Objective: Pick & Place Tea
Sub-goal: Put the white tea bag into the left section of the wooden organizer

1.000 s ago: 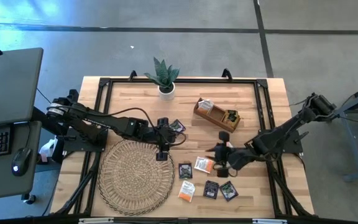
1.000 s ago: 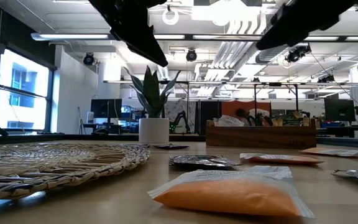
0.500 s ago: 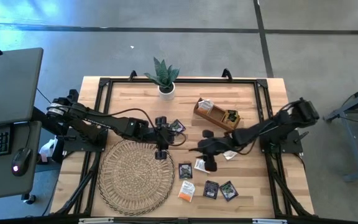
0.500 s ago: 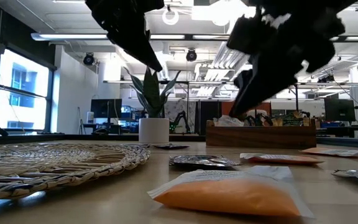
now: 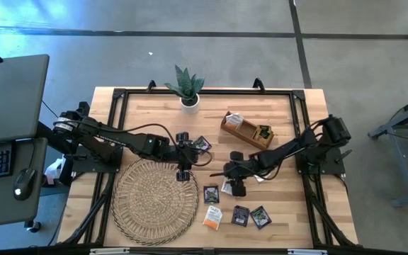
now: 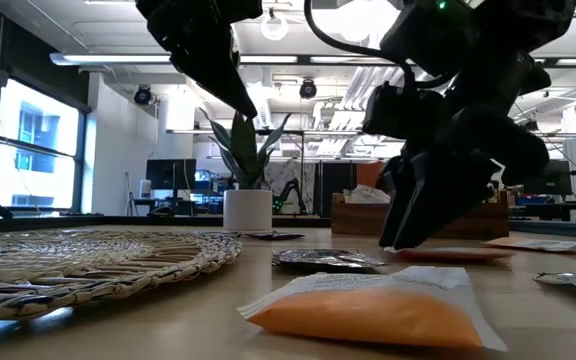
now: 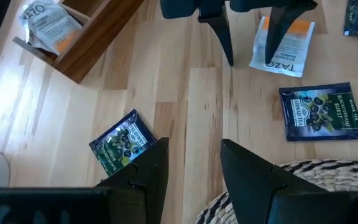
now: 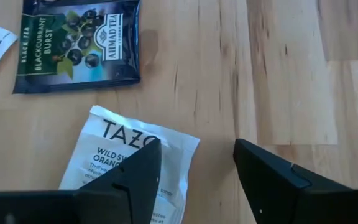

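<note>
Wood table (image 5: 140, 106): my right gripper (image 5: 234, 185) fingers apart over orange-white sachet (image 8: 126, 163), center; left gripper (image 5: 184, 170) parted, empty, 9 o'clock.

An open-plan lab: monitors (image 6: 173, 172) on benches, exposed ceiling ducts (image 6: 388, 75), strip lights (image 6: 118, 60)

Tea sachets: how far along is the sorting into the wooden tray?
Done: the brown wooden divided tray already holds a few sachets. In hand: the right gripper, open and empty, hangs over the white-and-orange Tazo sachet; the left gripper, empty, waits at the round woven mat's edge. Left: that sachet, the dark blackcurrant sachet beside it and several more loose on the table.
</note>
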Tool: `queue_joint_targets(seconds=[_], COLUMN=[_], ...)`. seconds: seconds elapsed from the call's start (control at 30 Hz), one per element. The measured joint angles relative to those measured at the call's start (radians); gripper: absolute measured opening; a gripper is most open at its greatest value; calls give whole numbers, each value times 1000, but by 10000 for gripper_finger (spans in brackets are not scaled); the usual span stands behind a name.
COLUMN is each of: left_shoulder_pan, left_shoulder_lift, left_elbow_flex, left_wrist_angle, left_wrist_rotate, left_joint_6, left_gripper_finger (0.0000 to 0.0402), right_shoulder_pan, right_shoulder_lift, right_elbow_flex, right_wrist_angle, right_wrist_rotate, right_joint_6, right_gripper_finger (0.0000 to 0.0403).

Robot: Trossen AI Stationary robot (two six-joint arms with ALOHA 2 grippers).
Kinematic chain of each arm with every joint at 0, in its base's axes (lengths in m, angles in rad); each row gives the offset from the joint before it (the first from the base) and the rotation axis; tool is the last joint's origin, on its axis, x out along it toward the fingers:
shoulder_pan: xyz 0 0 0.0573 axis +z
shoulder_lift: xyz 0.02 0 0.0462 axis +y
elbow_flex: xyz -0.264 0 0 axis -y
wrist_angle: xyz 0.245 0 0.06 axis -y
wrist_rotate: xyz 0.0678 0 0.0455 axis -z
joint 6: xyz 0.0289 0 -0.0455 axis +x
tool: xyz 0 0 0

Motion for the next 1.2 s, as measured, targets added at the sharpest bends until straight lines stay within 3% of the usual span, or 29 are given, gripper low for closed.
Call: queue_joint_targets(seconds=[0.17,0.4,0.5,0.63,0.8,0.9,0.97,1.2], left_shoulder_pan=[0,0,0,0,0,0,0,0], left_shoulder_lift=[0,0,0,0,0,0,0,0], left_elbow_flex=[0,0,0,0,0,0,0,0], left_wrist_angle=[0,-2,-2,-3,-3,-2,-2,2], left_wrist_rotate=[-1,-4,-4,-4,-3,-3,-3,-3], left_joint_6=[0,0,0,0,-2,-4,-4,-4], left_gripper_finger=[143,143,143,143,143,143,143,143], right_shoulder_pan=[-1,-2,0,1,-17,-61,-106,-282], right_shoulder_lift=[16,14,-15,-85,-184,-205,-205,-104], right_elbow_flex=[1,-1,-4,-13,-7,-7,-6,-6], right_wrist_angle=[-40,-39,-38,-38,-1,48,75,99], right_wrist_rotate=[8,31,90,352,956,1169,1198,1048], right_joint_6=[3,7,13,36,94,155,182,308], right_gripper_finger=[156,25,11,27,5,9,10,6])
